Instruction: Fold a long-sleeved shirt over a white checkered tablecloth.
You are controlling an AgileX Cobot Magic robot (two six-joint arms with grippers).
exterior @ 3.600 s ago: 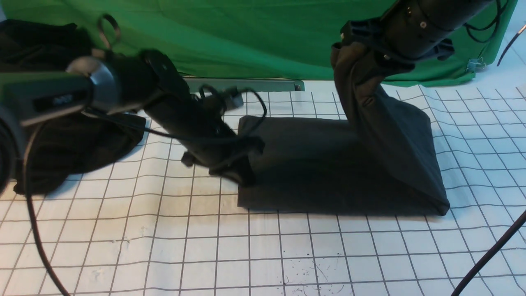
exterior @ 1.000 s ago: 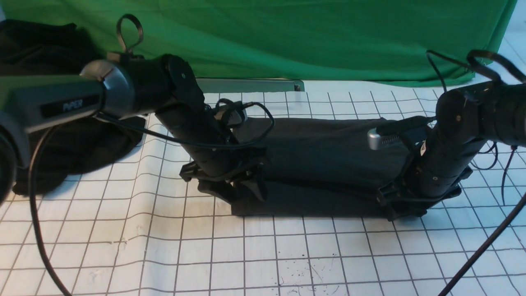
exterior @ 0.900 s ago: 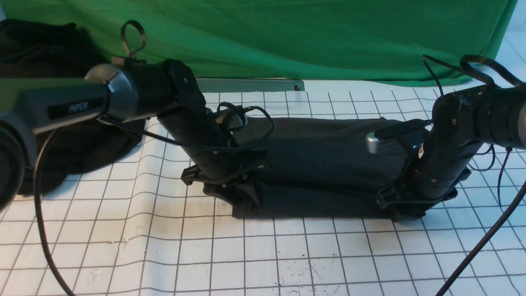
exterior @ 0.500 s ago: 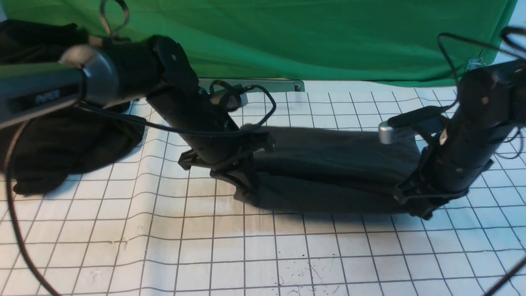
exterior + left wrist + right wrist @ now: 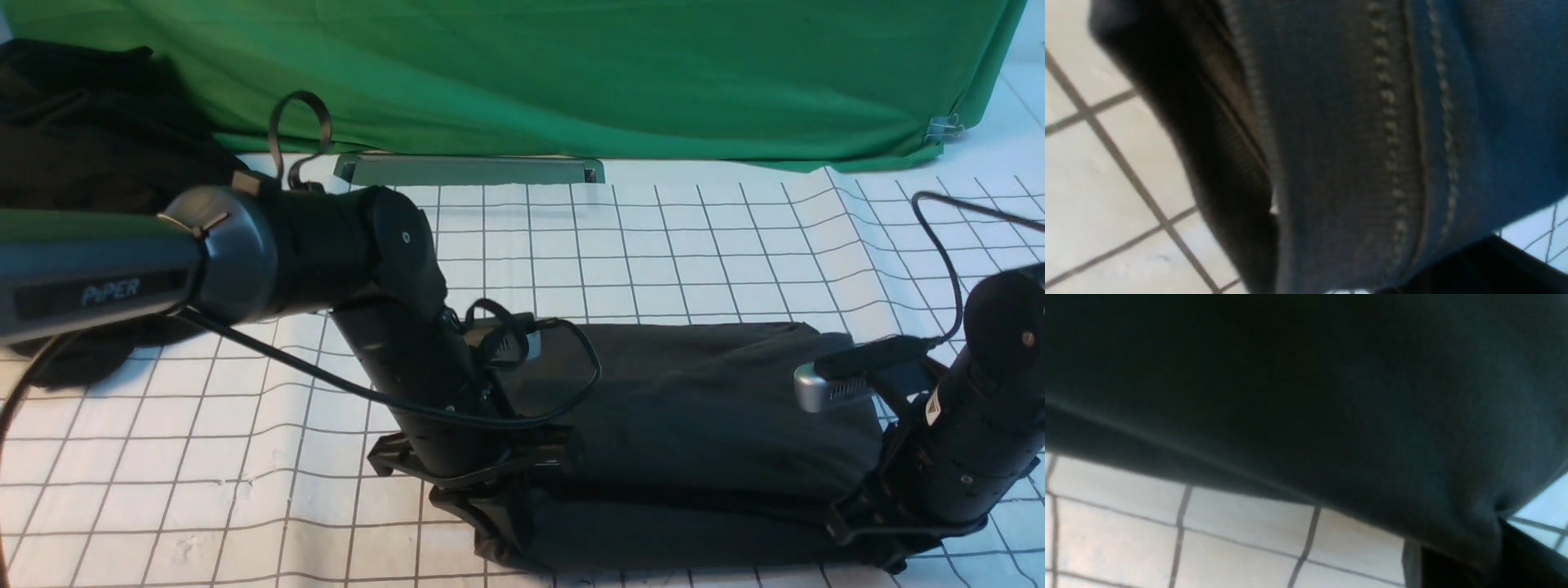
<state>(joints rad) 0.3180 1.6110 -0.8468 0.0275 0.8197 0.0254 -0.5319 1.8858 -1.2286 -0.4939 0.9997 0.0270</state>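
The long-sleeved shirt (image 5: 702, 408) lies folded into a dark grey band across the white checkered tablecloth (image 5: 653, 245), close to the front edge of the view. My left gripper (image 5: 498, 523) is shut on the band's left near corner. My right gripper (image 5: 886, 547) is shut on its right near corner. In the left wrist view the shirt's stitched hem (image 5: 1372, 122) fills the picture over the tablecloth (image 5: 1094, 183). The right wrist view shows plain shirt cloth (image 5: 1331, 396) bunching into the dark fingers (image 5: 1515, 559) above the tablecloth (image 5: 1229, 547). The chest print is hidden.
A black heap of cloth (image 5: 90, 139) lies at the far left, behind my left arm. A green cloth (image 5: 571, 73) hangs across the back, with a grey metal bar (image 5: 469, 169) at its foot. Cables loop off both wrists.
Both grippers have shut on the shirt's near corners and dragged the folded band toward me over the tablecloth. Before that, my right gripper had laid the raised side down.
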